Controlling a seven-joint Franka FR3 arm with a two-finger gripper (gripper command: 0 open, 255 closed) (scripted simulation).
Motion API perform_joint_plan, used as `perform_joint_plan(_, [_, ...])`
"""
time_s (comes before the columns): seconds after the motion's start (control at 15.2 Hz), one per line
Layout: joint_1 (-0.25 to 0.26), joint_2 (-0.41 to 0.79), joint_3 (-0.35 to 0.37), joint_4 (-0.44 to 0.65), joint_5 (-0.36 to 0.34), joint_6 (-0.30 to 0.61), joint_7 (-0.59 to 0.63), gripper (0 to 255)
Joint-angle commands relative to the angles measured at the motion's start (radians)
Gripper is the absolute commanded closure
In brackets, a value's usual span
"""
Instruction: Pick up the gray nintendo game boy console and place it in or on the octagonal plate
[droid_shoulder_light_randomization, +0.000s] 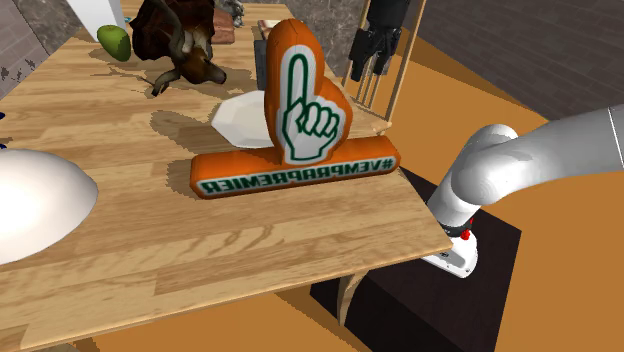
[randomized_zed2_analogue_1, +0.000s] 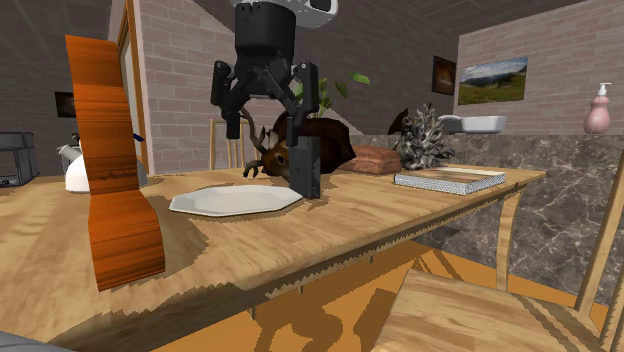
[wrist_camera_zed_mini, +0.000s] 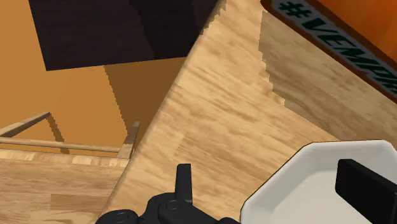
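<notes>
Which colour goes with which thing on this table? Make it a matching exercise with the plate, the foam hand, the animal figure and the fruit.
Things:
1. plate
2. foam hand
3. animal figure
4. fruit

Colours:
A. brown
B. green
C. white
D. orange

Pairs: 1-C, 2-D, 3-A, 4-B

The dark Game Boy console (randomized_zed2_analogue_1: 307, 165) stands upright at the edge of the white octagonal plate (randomized_zed2_analogue_1: 230, 201), which lies flat on the wooden table (randomized_zed2_analogue_1: 400, 215).
</notes>
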Motion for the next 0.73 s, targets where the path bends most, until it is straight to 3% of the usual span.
perform_joint_plan(0.0, [0.000,0.000,0.000,0.000,0.000,0.000,0.000,0])
perform_joint_plan(0.66, [0.048,0.452,-0.071,0.383,-0.079,0.003,-0.315,0])
